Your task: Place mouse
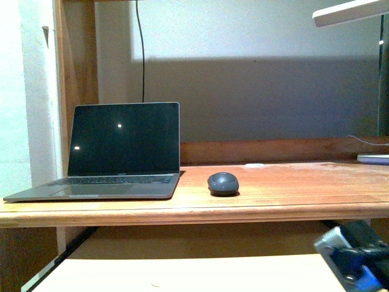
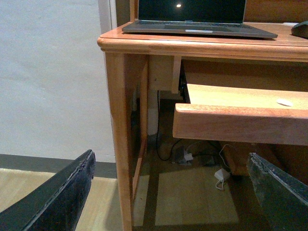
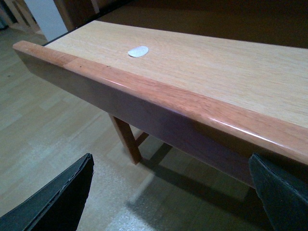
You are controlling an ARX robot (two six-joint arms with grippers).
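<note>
I face a wooden desk (image 1: 292,188) set against a grey wall. The mouse (image 1: 223,183) — small, dark grey, rounded, with no cord — lies flat on the desk top near its front edge, just beside the right side of an open laptop (image 1: 115,155) without touching it. The laptop's screen is black, with two small spots of reflected light. A thin black cable (image 1: 142,48) hangs down the wall behind the laptop. Farther back on the desk lies a small white disc (image 1: 255,165), well apart from the mouse. At the far right, a white object (image 1: 374,159) rests at the desk's edge, and a pale lamp head (image 1: 352,12) juts in from above.

Below the desk top, a pull-out shelf (image 3: 202,62) of lighter wood stands extended. A small white oval piece (image 3: 138,51) lies on it.

My left gripper (image 2: 168,192) hangs low beside the desk's front left leg (image 2: 118,144), its two dark fingers (image 2: 62,192) spread wide apart with nothing between them. Past the leg, cables and a white adapter (image 2: 222,174) lie on the floor under the desk.

My right gripper (image 3: 168,197) hovers in front of the shelf's rounded front edge, over pale flooring — its jaws are likewise wide, holding nothing. In the front view, part of my right arm (image 1: 355,255) shows blurred at the lower right, below the desk top and away from the mouse.
</note>
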